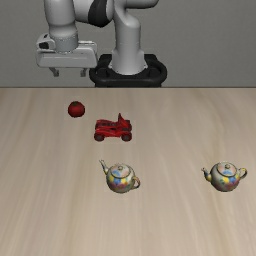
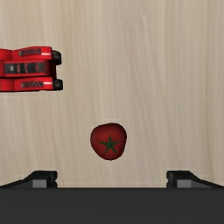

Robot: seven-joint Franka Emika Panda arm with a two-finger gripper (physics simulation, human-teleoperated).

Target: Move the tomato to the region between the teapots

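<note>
Hovering over the pale wooden surface (image 1: 180, 120), the hand (image 1: 70, 72) is spread wide, gripping nothing. The small round red tomato (image 2: 109, 142) lies near the red toy car (image 1: 114, 127), not touching it. It looks light, smooth, prone to rolling; pinch across its widest middle, gently.

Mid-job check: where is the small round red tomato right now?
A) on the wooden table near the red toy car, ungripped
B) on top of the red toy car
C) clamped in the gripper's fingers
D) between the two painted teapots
A: the small round red tomato lies on the light wooden table near the red toy car, not touching it, while the open gripper hovers above it.
</note>
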